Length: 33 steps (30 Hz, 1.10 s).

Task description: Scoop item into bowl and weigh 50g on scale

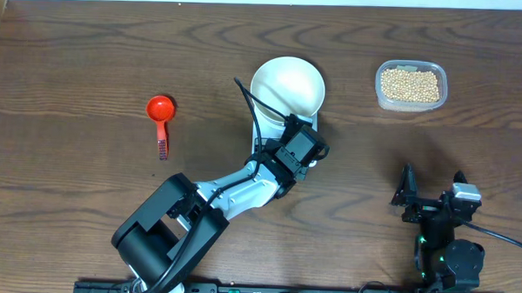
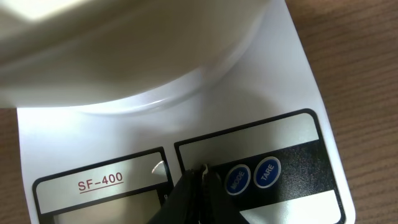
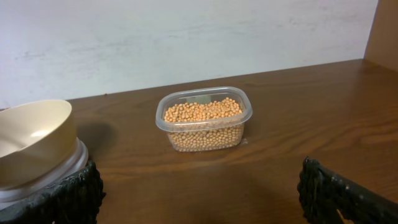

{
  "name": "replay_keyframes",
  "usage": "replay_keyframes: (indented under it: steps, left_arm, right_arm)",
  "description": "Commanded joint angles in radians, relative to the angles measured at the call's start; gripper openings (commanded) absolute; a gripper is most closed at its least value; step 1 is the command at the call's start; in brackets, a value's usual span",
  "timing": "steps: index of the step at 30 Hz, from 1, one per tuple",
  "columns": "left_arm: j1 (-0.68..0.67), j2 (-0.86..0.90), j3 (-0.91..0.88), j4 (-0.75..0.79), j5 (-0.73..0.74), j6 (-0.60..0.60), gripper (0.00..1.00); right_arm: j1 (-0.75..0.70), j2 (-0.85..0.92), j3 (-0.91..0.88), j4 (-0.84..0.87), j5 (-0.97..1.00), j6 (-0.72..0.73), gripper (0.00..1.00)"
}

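Note:
The white bowl [image 1: 287, 85] stands empty on the white scale [image 2: 298, 81], which the bowl and my left arm mostly hide in the overhead view. My left gripper [image 1: 289, 128] is shut and empty. In the left wrist view its tip [image 2: 202, 171] is at the scale's front panel, just left of the blue MODE and TARE buttons, with the bowl [image 2: 124, 50] right behind. The beans [image 1: 410, 85] fill a clear tub at the back right, also in the right wrist view [image 3: 203, 118]. My right gripper [image 1: 432, 183] is open and empty, raised well above the table [image 3: 199, 199].
A red scoop [image 1: 161, 113] lies on the table at the left, handle toward the front. The bowl shows at the left edge of the right wrist view [image 3: 31, 137]. A wall runs behind the table.

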Motion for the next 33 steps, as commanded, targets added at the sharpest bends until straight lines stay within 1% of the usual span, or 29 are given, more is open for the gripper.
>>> replay_keyframes:
  steps: [1, 15, 19, 21, 24, 33]
  left_arm:
    - [0.025, 0.171, -0.125, -0.071, 0.047, -0.002, 0.07]
    - [0.025, 0.171, -0.125, -0.042, 0.046, 0.004, 0.07]
    - [0.025, 0.171, -0.125, -0.016, 0.047, 0.030, 0.07]
    - [0.024, 0.171, -0.125, -0.014, 0.065, 0.035, 0.07]
    - [0.025, 0.171, -0.125, -0.013, 0.131, 0.055, 0.07]
    - [0.024, 0.171, -0.125, -0.042, 0.119, 0.056, 0.07]
  right_arm:
    - [0.008, -0.006, -0.002, -0.002, 0.005, -0.008, 0.99]
    - [0.008, -0.006, -0.002, -0.002, 0.005, -0.008, 0.99]
    - [0.008, -0.006, -0.002, -0.002, 0.005, -0.008, 0.99]
    - [0.008, -0.006, -0.002, -0.002, 0.005, -0.008, 0.99]
    - [0.008, -0.006, -0.002, -0.002, 0.005, -0.008, 0.99]
    - [0.008, -0.006, -0.002, -0.002, 0.005, -0.008, 0.99]
